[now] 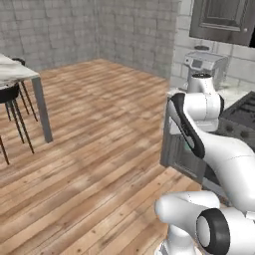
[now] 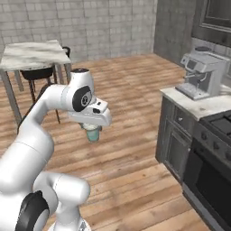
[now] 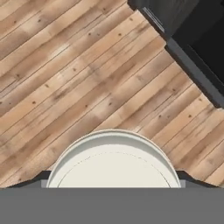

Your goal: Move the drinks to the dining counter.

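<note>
Teal cup (image 2: 93, 134) w/ pale top | held in claw (image 2: 92, 129), jaws wide round its sides, up over wood floor | prob light, stiff, smooth; keep upright | dining worktop (image 2: 31, 55) far off

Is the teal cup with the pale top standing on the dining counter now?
No, the teal cup with the pale top hangs under the hand, above the wooden floor.

Looking straight down on a cup (image 3: 113, 164) with a pale round top, low in the frame at six o'clock, flanked by dark finger tips (image 3: 189, 178) at either side. Beneath, a wooden plank floor (image 3: 74, 74) running diagonally. At one to two o'clock, the dark cabinets (image 3: 192, 39).
</note>
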